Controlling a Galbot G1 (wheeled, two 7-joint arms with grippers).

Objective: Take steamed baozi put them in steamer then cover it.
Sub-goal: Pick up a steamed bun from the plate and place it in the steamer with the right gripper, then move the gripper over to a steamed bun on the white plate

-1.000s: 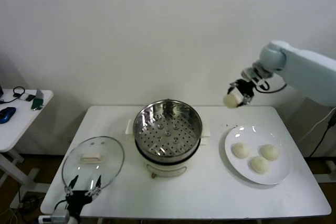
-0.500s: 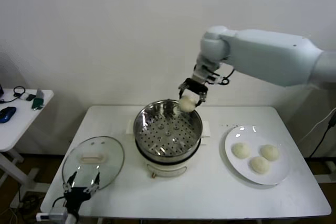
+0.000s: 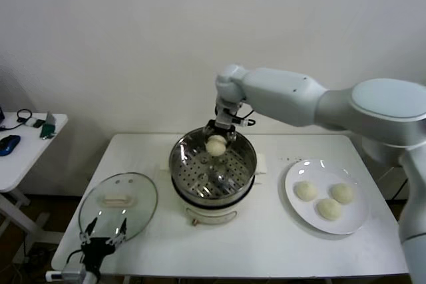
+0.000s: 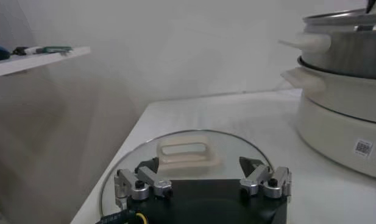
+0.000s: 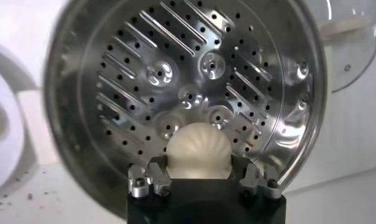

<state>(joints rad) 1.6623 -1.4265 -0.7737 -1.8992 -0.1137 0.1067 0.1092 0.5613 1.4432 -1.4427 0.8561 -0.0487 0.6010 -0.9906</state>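
Note:
My right gripper is shut on a cream-white baozi and holds it just above the far part of the steamer's perforated tray. In the right wrist view the baozi sits between the fingers over the shiny tray. Three more baozi lie on the white plate at the right. The glass cover with its cream handle lies flat on the table at the front left. My left gripper is open at the cover's near edge; the left wrist view shows the cover just beyond it.
The steamer stands on its white base mid-table, with side handles. A small side table with a blue mouse and cables stands at the far left. A white wall is behind the table.
My right arm has swung left from above the plate to over the steamer and lowered the baozi toward the tray. The left gripper has stayed at the cover.

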